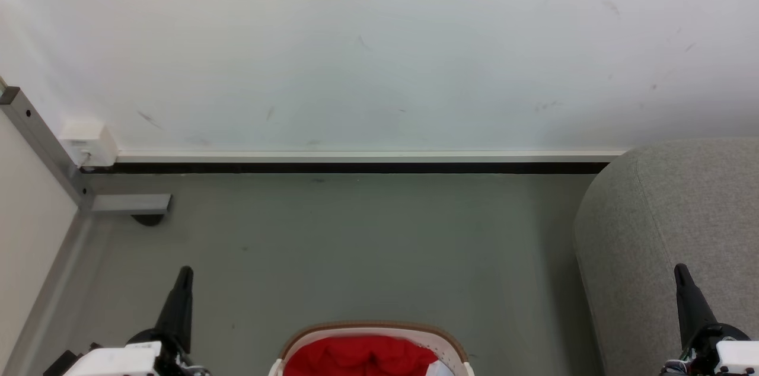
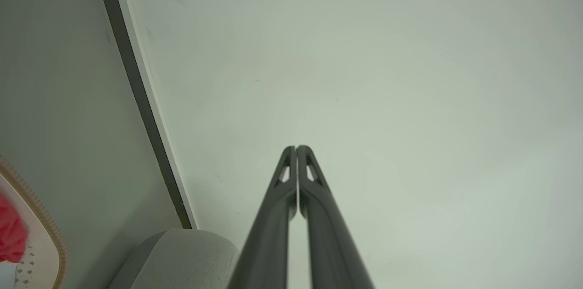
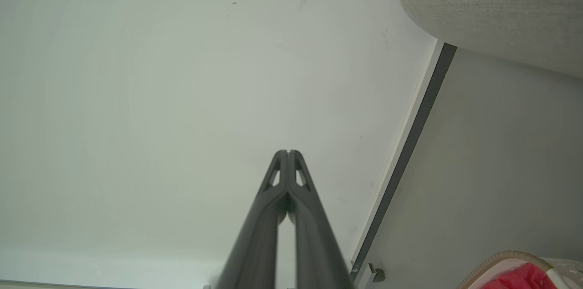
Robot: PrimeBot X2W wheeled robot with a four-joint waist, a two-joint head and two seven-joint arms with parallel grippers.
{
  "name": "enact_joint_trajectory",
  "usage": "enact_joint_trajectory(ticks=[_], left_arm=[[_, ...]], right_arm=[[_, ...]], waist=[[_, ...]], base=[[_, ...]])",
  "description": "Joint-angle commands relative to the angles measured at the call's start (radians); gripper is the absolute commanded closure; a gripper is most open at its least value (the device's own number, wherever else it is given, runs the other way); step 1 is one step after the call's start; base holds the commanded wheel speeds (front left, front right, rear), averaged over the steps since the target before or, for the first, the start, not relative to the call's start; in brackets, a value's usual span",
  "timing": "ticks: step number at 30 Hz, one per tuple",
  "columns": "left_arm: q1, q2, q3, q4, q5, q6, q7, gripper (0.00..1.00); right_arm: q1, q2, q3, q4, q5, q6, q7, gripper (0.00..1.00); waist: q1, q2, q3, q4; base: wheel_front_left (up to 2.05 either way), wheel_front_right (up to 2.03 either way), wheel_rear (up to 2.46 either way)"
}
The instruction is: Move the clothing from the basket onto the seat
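Right up front, the left gripper (image 2: 296, 147) and right gripper (image 3: 288, 152) were both clenched on nothing, pointing at the wall (image 2: 410, 74). The red clothing (image 1: 362, 357) was heaped in the basket (image 1: 367, 327), low between them, with the seat (image 1: 682, 204) off to the right. Most of the basket was cut off, so I'd guess a half-blind reach could catch the basket and tip it.

In the head view, bare grey floor (image 1: 356, 233) lies open from the basket (image 1: 367, 327) at 6 o'clock up to the wall (image 1: 356, 50) at 12 o'clock. The seat (image 1: 670, 233) closes off 3 to 4 o'clock. A metal post (image 1: 41, 139), with what may be its foot (image 1: 130, 204) on the floor, blocks 9 o'clock.
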Motion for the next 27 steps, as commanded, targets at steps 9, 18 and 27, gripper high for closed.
enact_joint_trajectory(ticks=[9, 18, 27], left_arm=[[-0.008, 0.002, 0.001, 0.000, -0.014, -0.005, 0.003, 1.00], [-0.008, 0.002, 0.001, 0.000, -0.014, -0.005, 0.003, 1.00], [0.017, -0.005, -0.007, 0.015, -0.002, 0.004, -0.018, 0.00]], right_arm=[[-0.012, 0.000, -0.003, 0.002, -0.005, -0.002, 0.001, 1.00], [-0.012, 0.000, -0.003, 0.002, -0.005, -0.002, 0.001, 1.00], [0.018, 0.005, 0.021, 0.002, 0.015, 0.000, -0.016, 0.00]], waist=[[0.0000, 0.0000, 0.000, 0.000], [0.0000, 0.0000, 0.000, 0.000], [0.0000, 0.0000, 0.000, 0.001]], base=[[0.00, 0.00, 0.00], [0.00, 0.00, 0.00], [0.00, 0.00, 0.00]])
